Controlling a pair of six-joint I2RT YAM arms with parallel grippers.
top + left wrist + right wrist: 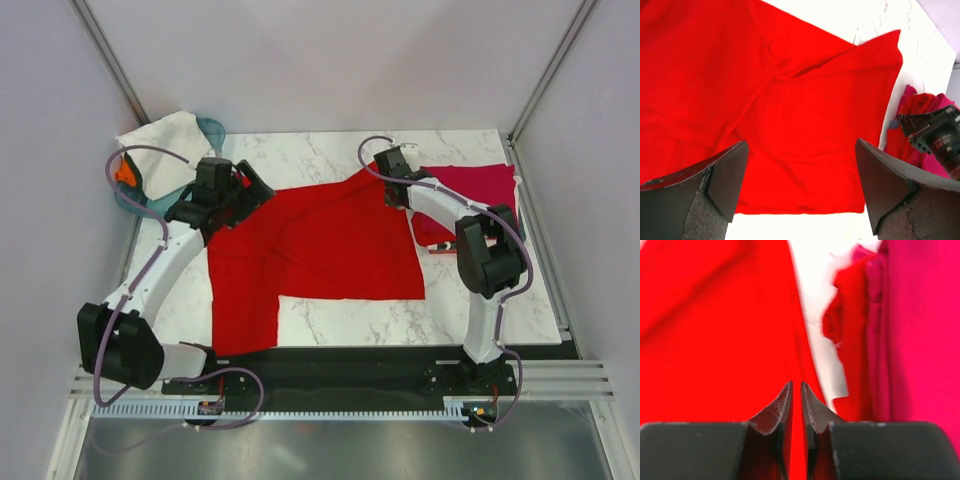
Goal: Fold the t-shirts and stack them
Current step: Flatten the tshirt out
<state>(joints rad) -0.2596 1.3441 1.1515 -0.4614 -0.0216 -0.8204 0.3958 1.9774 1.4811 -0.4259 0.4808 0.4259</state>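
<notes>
A bright red t-shirt point(320, 240) lies spread on the marble table, with one part hanging down toward the near left. My left gripper point(245, 185) hovers over its far left corner. In the left wrist view the left gripper point(801, 141) stands wide open above the red cloth point(790, 100), holding nothing. My right gripper point(390, 170) is at the shirt's far right corner. Its jaws point(795, 382) are only a narrow slit apart over the red cloth point(715, 340), with nothing gripped. A crimson-pink t-shirt point(480, 185) point(925, 340) lies folded at the far right. A white t-shirt point(165, 140) sits at the far left.
The white shirt drapes over a teal basket point(212, 128) at the table's far left corner. Grey walls and metal posts enclose the table on three sides. Bare marble point(350, 320) shows along the near edge and behind the red shirt.
</notes>
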